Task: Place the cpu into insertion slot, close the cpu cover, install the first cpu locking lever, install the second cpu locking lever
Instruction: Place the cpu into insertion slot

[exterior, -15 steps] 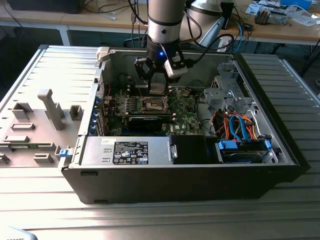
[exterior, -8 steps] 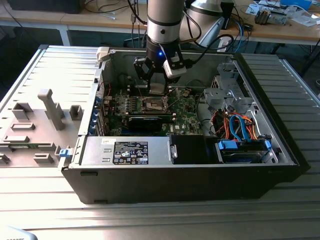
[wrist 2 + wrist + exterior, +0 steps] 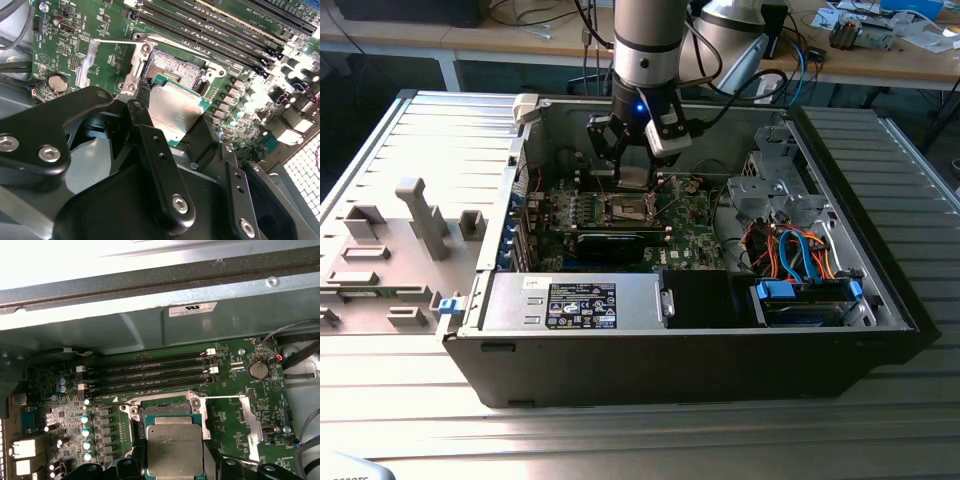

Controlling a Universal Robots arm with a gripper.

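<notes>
"Holding anything, is the gripper [image 3: 175, 125]?"

"Yes. Its 2 black fingers [image 3: 150, 150] are closed on the cpu [image 3: 172, 105], 1 on each opposite edge. The chip is a flat square with a dull, brushed silver top and a thin green border."

"And where does the insertion slot [image 3: 175, 67] lie from it?"

"Straight beyond the chip, just under it and apart from it. In the first wrist view the chip's edges run about parallel to the socket's silver rim, so I judge it roughly squared up, though it covers the socket's near side. The chip is square, so it has no long axis to line up, and there is only 1 arm."

"Is the socket open?"

"It looks so. Its dark brownish bed of fine contacts is bare. A thin silver plate I take for the cpu cover [image 3: 89, 62] lies swung away just beside it, with a slim wire lever [image 3: 117, 41] crossing near its end."

"Farther out?"

"Matt green motherboard [image 3: 235, 385], 4 long black memory slots [image 3: 150, 372] parallel to the socket's far side, then the smooth grey case wall [image 3: 150, 315]."
</notes>
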